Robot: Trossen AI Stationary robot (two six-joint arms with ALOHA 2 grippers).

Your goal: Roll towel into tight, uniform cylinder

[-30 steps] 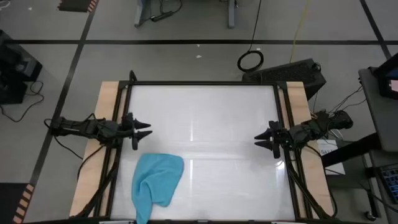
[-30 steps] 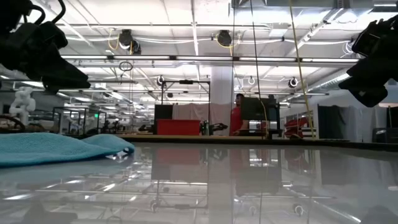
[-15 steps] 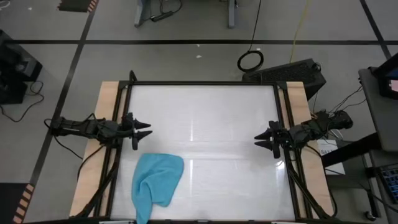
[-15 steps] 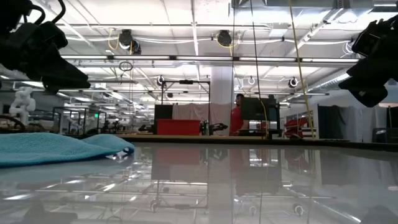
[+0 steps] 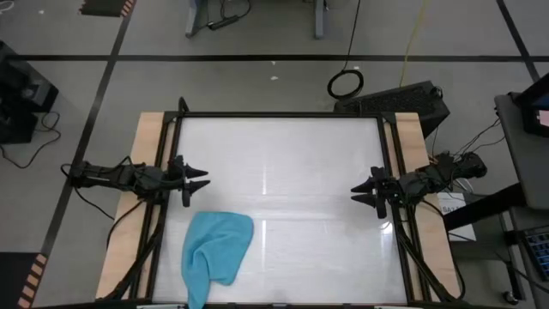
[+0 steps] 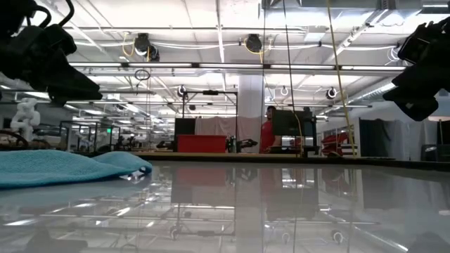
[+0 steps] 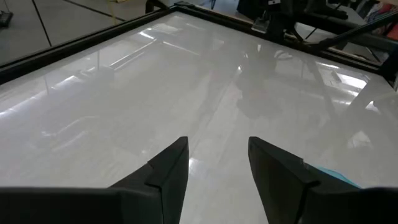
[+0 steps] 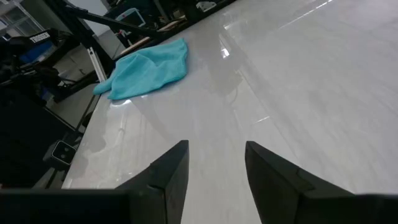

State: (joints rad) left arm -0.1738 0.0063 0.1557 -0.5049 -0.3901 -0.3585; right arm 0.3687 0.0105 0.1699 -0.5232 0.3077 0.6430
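The worktop (image 5: 283,172) is a white, glossy rectangle with a thin dark frame (image 5: 279,114) around it, and it reflects the ceiling lights strongly. On its left and right sides there are light wooden strips (image 5: 137,189), outside the frame. Only one thing lies directly on the white surface: the towel (image 5: 216,251), turquoise-blue and soft, near the front left corner. It is loosely bunched and not rolled, with a wider rounded part toward the middle of the worktop and a narrow tail that reaches the front edge. In the low view the towel (image 6: 63,167) lies low and flat on the surface, and its reflection shows below it.
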